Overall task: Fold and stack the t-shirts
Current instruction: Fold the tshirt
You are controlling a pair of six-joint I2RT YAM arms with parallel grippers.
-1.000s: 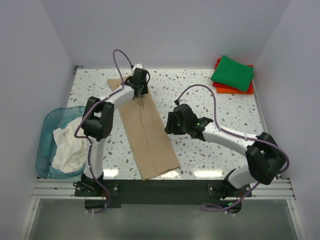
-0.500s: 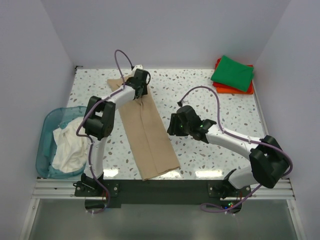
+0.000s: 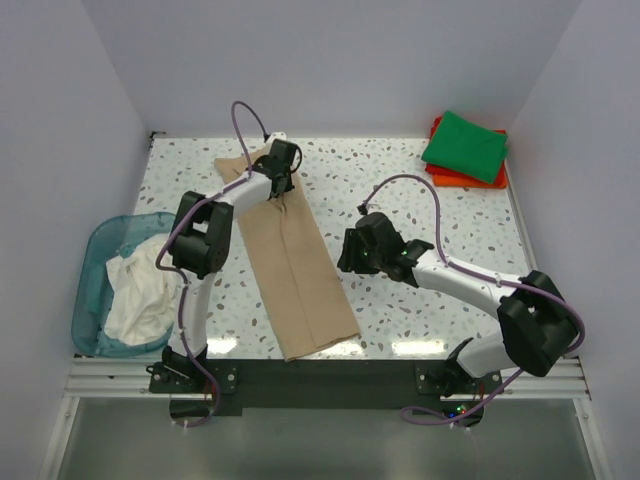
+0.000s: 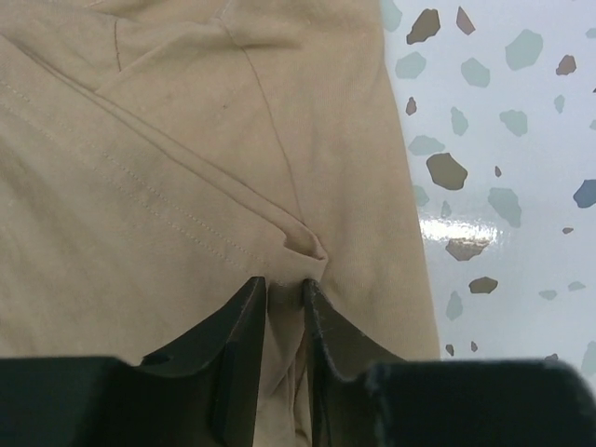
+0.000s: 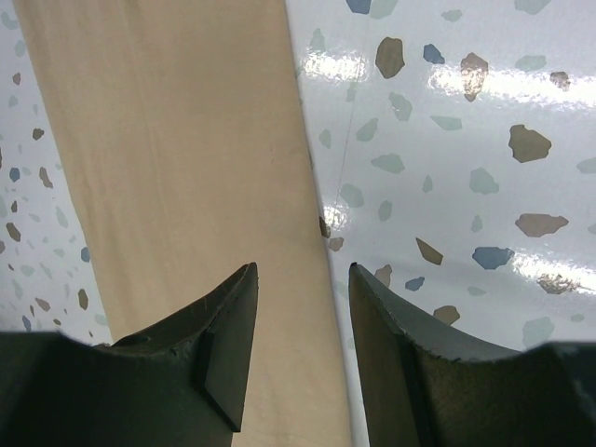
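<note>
- Along the near edge of the counter [image 3: 430,220], the tan t-shirt [image 3: 295,270] comes right up to the rim. It lies flat as a long narrow strip that runs from there toward the far left of the speckled surface.
- To the right of the strip, bare counter reaches as far as the far right corner. There the green t-shirt [image 3: 465,145] sits folded on top of the orange-red t-shirt [image 3: 455,181], both close to the right wall.
- Off the counter's left edge stands a teal basket [image 3: 100,235], with the white t-shirt [image 3: 140,295] crumpled inside it.
- The left gripper [image 3: 283,162] sits on the far end of the tan strip, toward its right side. In the wrist view its jaws are drawn nearly together, and a raised pucker of the tan cloth [image 4: 140,186] is pinched between them where a seam fold runs in.
- The right gripper [image 3: 345,253] hovers just beside the strip's right edge, about midway along it. Its jaws stand apart with nothing between them. From its own wrist camera, the cloth's edge [image 5: 177,140] passes below the gap, with tan fabric under one finger and bare counter under the other.
</note>
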